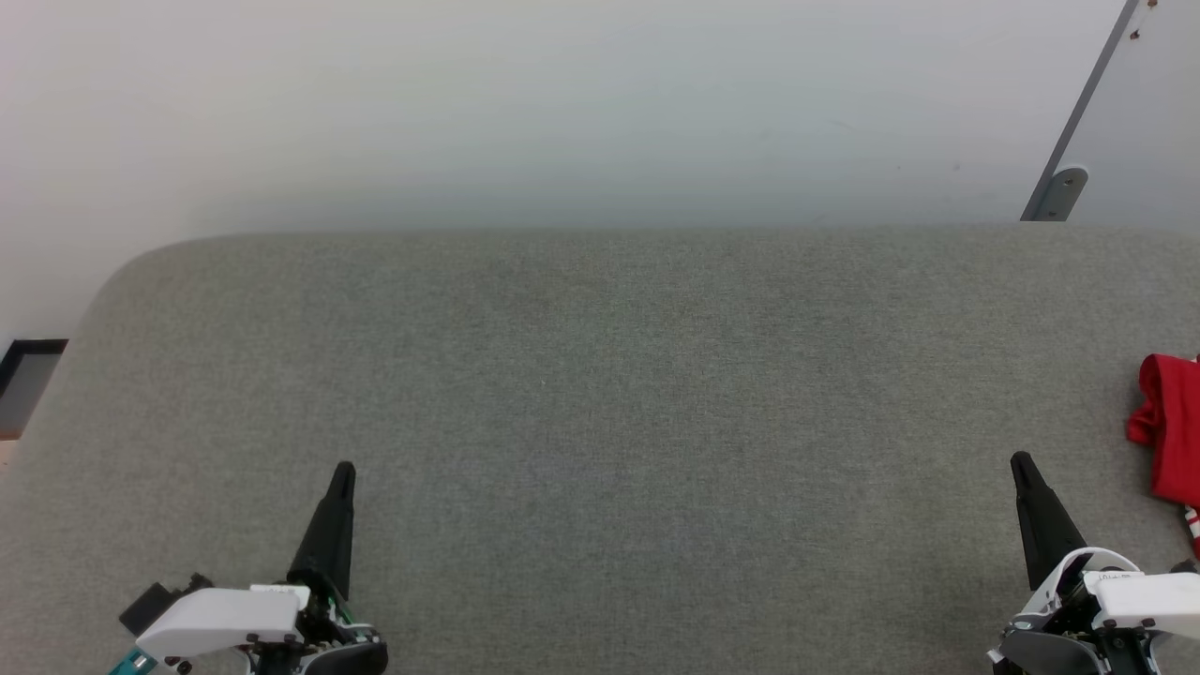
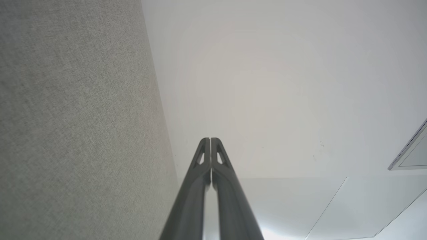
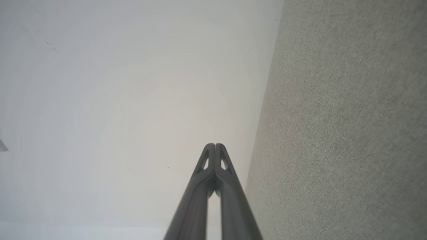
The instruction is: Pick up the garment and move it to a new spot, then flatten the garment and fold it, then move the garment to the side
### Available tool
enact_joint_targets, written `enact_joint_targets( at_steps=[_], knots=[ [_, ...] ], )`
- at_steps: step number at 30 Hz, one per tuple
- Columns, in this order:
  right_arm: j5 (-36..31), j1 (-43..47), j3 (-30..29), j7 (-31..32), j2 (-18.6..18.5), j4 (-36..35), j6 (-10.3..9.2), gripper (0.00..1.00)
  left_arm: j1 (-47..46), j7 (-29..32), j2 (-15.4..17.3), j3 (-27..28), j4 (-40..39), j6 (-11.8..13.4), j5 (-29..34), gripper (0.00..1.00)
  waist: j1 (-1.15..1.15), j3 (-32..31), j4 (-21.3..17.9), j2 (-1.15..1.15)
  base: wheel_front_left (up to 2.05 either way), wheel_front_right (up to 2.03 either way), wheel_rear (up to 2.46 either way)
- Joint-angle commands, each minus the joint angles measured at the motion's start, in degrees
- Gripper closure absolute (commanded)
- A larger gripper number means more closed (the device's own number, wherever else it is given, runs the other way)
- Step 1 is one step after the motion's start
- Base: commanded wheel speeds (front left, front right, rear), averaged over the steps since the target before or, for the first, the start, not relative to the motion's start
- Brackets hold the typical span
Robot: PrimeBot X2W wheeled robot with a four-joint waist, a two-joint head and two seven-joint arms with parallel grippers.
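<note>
The red garment (image 1: 1172, 431) lies bunched at the far right edge of the grey fabric surface (image 1: 600, 394), cut off by the head view's border, with a bit of striped trim at its lower end. My right gripper (image 1: 1020, 461) stands shut at the lower right, a short way left of the garment and apart from it. At the lower left my left gripper (image 1: 344, 469) is shut too, holding nothing. Each wrist view has its own fingertips pressed together, left gripper (image 2: 210, 139) and right gripper (image 3: 215, 145), against the pale wall.
A white wall (image 1: 562, 112) rises behind the grey surface. A grey metal strut (image 1: 1078, 122) leans at the upper right. The surface's rounded corner (image 1: 122, 272) is at the left, with a dark-framed opening (image 1: 23, 375) beyond it.
</note>
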Motion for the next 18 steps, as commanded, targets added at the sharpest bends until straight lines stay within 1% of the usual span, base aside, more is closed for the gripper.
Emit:
enact_joint_targets(
  at_steps=[1,18],
  knots=[
    [0.3,-0.1,0.0,0.1,0.2,-0.2,-0.08,1.0,-0.5,0.1,0.0,0.1,-0.1,0.1,-0.2,1.0,0.0,0.0,0.0,0.0,0.0,0.0,0.0],
    [0.3,-0.1,0.0,0.1,0.2,-0.2,-0.08,1.0,-0.5,0.1,0.0,0.1,-0.1,0.1,-0.2,1.0,0.0,0.0,0.0,0.0,0.0,0.0,0.0]
  ],
)
